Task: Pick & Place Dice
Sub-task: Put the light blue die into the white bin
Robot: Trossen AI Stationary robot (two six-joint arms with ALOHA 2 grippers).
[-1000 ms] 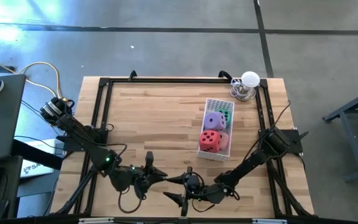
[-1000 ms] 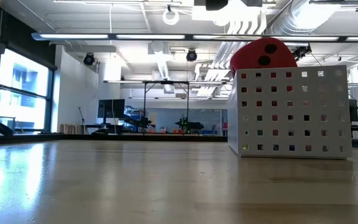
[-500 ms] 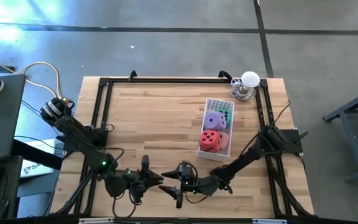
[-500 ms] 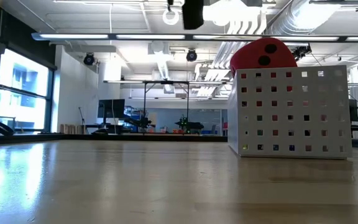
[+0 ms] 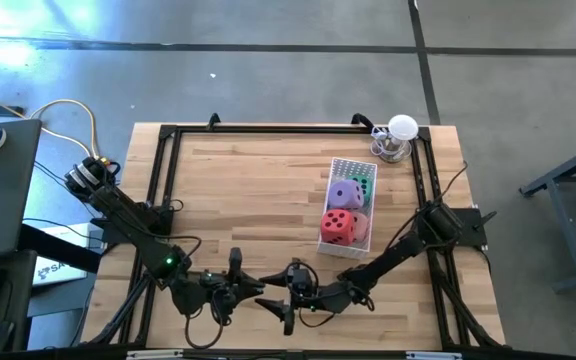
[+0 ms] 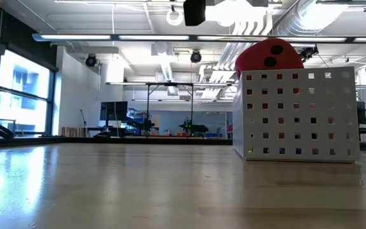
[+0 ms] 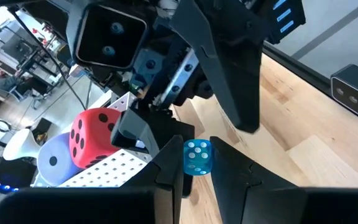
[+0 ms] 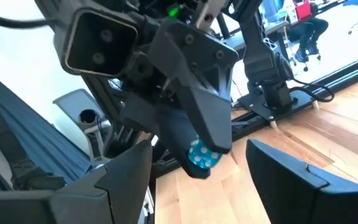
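My left gripper (image 5: 255,292) hangs over the table's near edge, shut on a small clear-blue cube with white pips (image 7: 197,157). Facing it from the right, my right gripper (image 5: 276,300) stands open; its two fingers (image 8: 126,180) flank the left gripper's tip and the small blue cube (image 8: 201,154) without touching. The big dice lie in a white perforated basket (image 5: 366,238): the red die (image 5: 339,226) nearest, the purple die (image 5: 345,193) behind it, the green die (image 5: 365,186) and the pink die (image 5: 361,207) partly hidden. In the low view the red die (image 6: 269,56) rises above the basket (image 6: 297,111). My left gripper pinches the small blue cube by two opposite faces (image 7: 188,158) between the free ends of its two fingers. The fingers come about level from the table's left. The cube is lifted clear of the table.
A small white lamp-like object (image 5: 398,138) stands at the far right corner. A black frame (image 5: 168,160) runs round the wooden tabletop. Bare wood lies left of the basket and toward the far edge.
My right gripper has gone a little toward the table's left, closer to my left gripper and the blue cube, staying open. The left gripper and its cube have kept their place.
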